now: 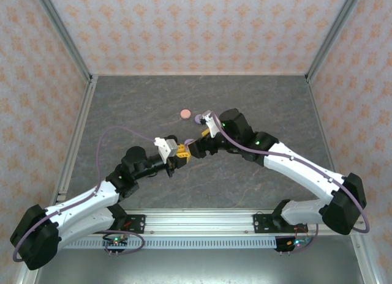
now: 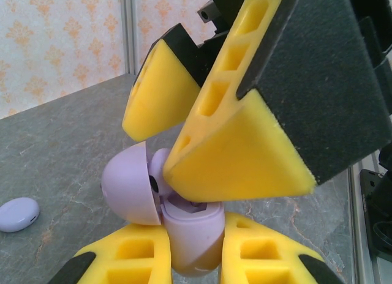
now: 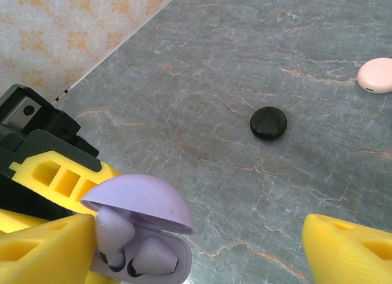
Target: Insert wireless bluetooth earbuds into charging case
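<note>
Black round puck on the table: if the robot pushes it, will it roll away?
Probably not: the black puck lies flat on the table, so it would likely slide. Its smooth, rounded shell looks slippery, so a grip might slip off.

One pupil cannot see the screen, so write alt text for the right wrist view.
An open lilac charging case holding two lilac earbuds sits at lower left, clamped by the left gripper. The right gripper hangs open; a black round case and a pink round case lie farther off on the grey table.
</note>
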Controlling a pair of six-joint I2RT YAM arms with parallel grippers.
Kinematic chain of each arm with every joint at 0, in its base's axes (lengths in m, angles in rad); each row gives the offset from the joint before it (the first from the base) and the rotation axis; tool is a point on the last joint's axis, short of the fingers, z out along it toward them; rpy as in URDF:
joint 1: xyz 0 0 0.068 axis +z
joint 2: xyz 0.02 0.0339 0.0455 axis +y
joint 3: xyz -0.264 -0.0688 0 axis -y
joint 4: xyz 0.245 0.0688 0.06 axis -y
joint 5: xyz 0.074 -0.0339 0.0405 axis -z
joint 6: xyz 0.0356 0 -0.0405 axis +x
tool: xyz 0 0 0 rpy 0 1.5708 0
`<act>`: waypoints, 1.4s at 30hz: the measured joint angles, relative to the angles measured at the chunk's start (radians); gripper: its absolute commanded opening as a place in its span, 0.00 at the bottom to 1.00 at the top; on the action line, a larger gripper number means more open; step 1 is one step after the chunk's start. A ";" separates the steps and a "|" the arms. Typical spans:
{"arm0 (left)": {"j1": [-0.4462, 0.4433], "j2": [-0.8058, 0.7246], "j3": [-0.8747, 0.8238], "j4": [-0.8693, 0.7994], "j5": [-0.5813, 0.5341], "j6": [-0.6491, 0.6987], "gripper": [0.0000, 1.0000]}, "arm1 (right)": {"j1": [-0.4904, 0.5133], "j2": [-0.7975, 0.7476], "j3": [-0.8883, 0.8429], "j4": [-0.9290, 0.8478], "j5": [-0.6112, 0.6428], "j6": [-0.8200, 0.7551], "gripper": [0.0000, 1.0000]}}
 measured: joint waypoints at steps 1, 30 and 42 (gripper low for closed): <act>0.000 0.000 0.000 0.000 0.000 0.000 0.00 | 0.000 -0.007 0.000 0.000 -0.002 0.000 0.93; 0.000 0.000 0.000 0.000 0.000 0.000 0.00 | -0.040 -0.014 -0.003 0.001 -0.037 0.019 0.81; 0.000 0.000 0.000 0.000 0.000 0.003 0.00 | -0.040 -0.027 -0.003 0.000 -0.029 0.019 0.81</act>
